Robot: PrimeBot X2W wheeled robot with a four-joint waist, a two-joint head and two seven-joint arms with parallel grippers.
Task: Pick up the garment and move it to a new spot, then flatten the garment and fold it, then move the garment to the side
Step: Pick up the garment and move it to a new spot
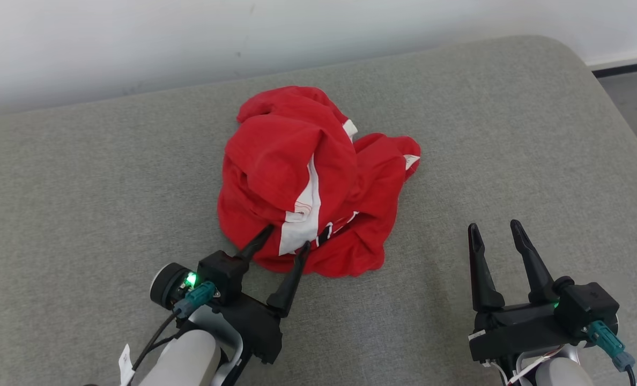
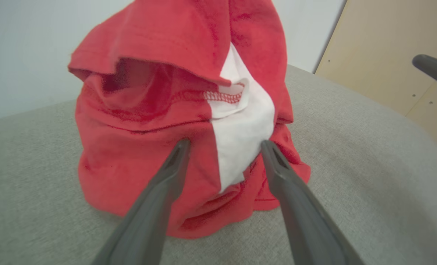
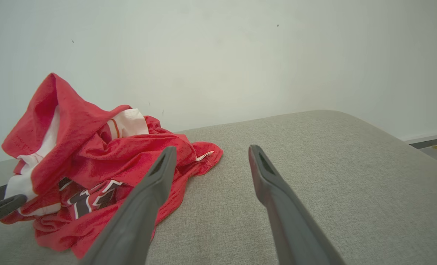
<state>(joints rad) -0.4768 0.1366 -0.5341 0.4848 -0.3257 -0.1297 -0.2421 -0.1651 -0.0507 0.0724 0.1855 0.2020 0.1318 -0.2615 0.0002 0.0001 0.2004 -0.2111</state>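
- Crumpled red cloth garment (image 1: 291, 161) with a white stripe lies heaped on the grey fabric-padded bench (image 1: 82, 187), directly ahead of the left pincer (image 1: 288, 236).
- Left pincer: fingers apart, straddling the stripe, tips at the cloth.
- Right pincer (image 1: 494, 225): apart, empty, garment to its left.
- Black-and-white lettering (image 3: 89, 198) and small white label (image 1: 410, 160): unreadable.

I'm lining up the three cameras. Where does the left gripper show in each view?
Head view: left gripper at lower left, open, tips at the near edge of the red garment.
Left wrist view: its own fingers rise from the bottom, pointing at the white stripe.
Right wrist view: one dark finger at the left edge, against the garment.
Shared landmark: the garment's white stripe.
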